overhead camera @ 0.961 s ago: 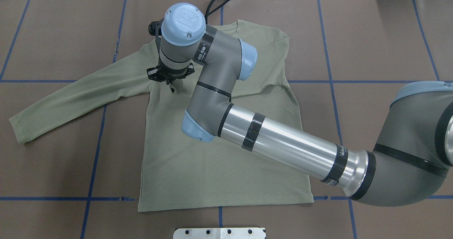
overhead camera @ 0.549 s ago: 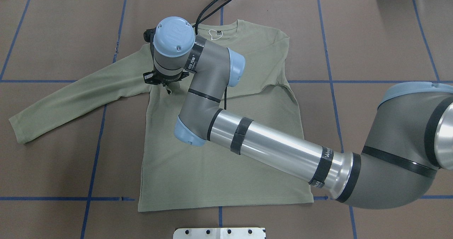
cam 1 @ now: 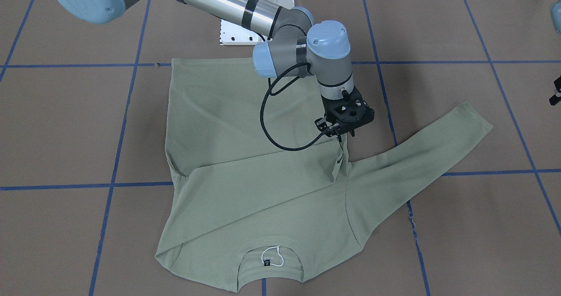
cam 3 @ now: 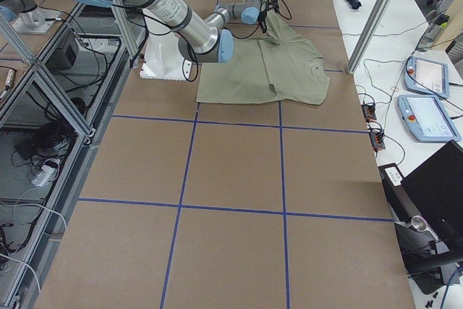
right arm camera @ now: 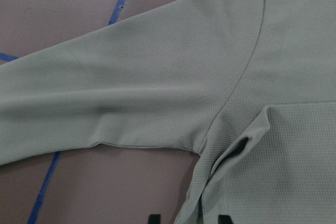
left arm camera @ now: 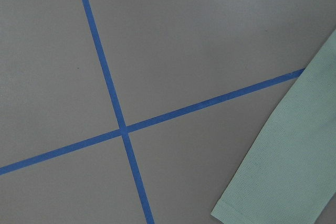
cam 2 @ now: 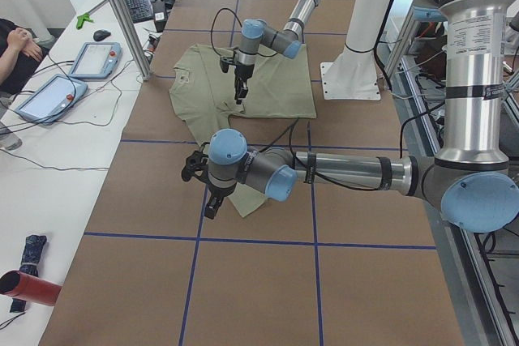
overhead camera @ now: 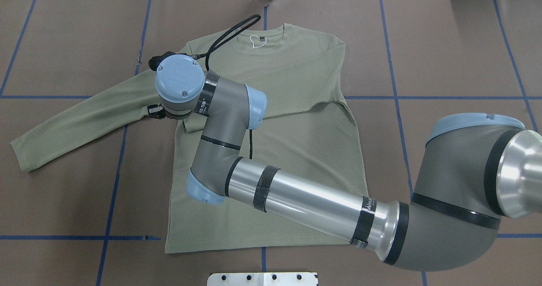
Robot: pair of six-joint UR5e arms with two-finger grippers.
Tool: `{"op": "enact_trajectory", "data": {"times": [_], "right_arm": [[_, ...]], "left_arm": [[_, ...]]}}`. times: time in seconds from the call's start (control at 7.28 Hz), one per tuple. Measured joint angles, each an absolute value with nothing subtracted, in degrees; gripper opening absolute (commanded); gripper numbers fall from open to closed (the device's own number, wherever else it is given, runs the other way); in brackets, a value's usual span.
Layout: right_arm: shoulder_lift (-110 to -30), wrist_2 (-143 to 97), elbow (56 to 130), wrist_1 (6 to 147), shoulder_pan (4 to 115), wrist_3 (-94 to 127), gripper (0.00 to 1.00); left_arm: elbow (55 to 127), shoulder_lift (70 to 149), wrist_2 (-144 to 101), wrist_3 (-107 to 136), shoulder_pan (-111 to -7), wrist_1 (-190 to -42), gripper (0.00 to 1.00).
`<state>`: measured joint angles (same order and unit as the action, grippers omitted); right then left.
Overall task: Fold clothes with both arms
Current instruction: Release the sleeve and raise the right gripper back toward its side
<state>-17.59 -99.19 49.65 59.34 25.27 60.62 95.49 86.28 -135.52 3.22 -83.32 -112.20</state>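
Sage-green knit, long-sleeved, your shirt (overhead camera: 271, 150) lies flat on the brown paper-covered bench (overhead camera: 444, 57), collar toward the far edge, one sleeve already folded across the chest, the other stretched out to the robot's left. Your right gripper (cam 1: 341, 134) sits at that outstretched sleeve's armpit, fingers opening to let go of a pinch of shirt fabric. Your left gripper (cam 2: 209, 208) hangs near the cuff; you can't tell how its fingers stand.

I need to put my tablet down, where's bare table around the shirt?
Bare table runs beside the shirt on the folded-sleeve side, and between the spread sleeve and the hem. Crowded: the right arm crosses the shirt's body.
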Motion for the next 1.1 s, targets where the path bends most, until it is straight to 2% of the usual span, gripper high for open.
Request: {"op": "enact_trajectory", "data": {"times": [0.55,0.82,1.1], "right_arm": [[-17.8,-98.8,51.9,62.0,25.0,64.2,1.00],[-21.6,-101.5,63.3,75.4,26.1,65.2,1.00],[-30.6,-104.0,79.2,87.4,28.1,65.2,1.00]], "left_arm": [[93.7,87.2,-135.5,6.7,-82.2,-113.5,1.00],[93.0,87.1,-133.4,19.8,-77.2,-121.9,1.00],[92.9,85.6,-128.0,34.0,-70.7,-130.2,1.00]]}}
